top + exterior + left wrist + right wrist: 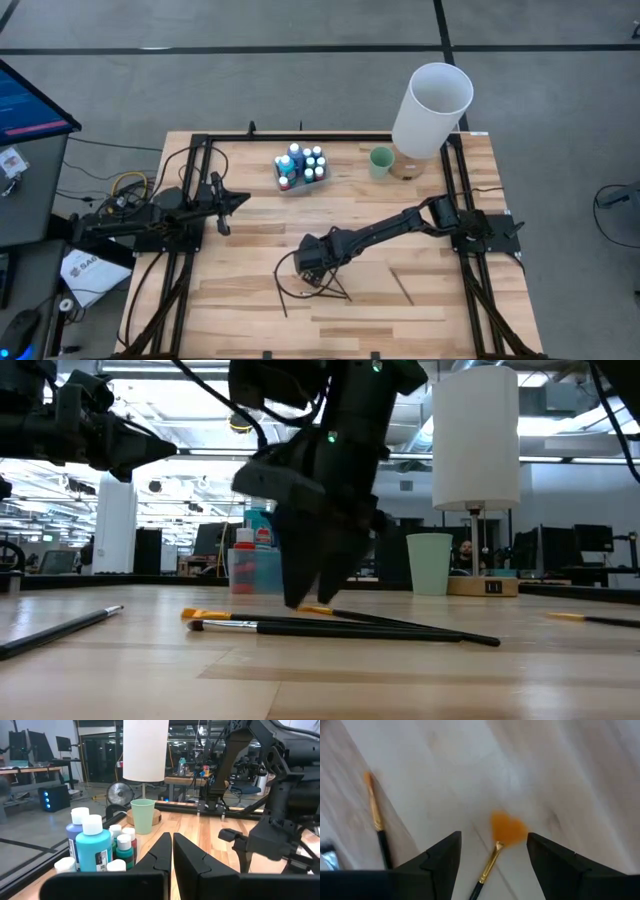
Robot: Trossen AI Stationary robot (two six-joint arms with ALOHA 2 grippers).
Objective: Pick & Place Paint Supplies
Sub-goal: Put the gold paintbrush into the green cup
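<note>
Several thin dark-handled brushes (318, 288) lie flat in a loose heap on the wooden table (250, 300), near its middle. My right gripper (314, 268) points steeply down over them, open. In the right wrist view its fingers stand on either side of a fan brush with orange bristles (507, 827), and I see no touch. A second brush (376, 822) lies beside it. Small paint bottles (300, 166) stand together at the far middle. My left gripper (172, 851) waits shut and level at the table's left, pointing at the bottles (94, 847).
A pale green cup (381, 160) and a tall white cylinder (432, 105) stand at the far right, the cylinder on a round wooden base. One more brush (402, 287) lies alone to the right of the heap. Bare wood stretches along the near edge.
</note>
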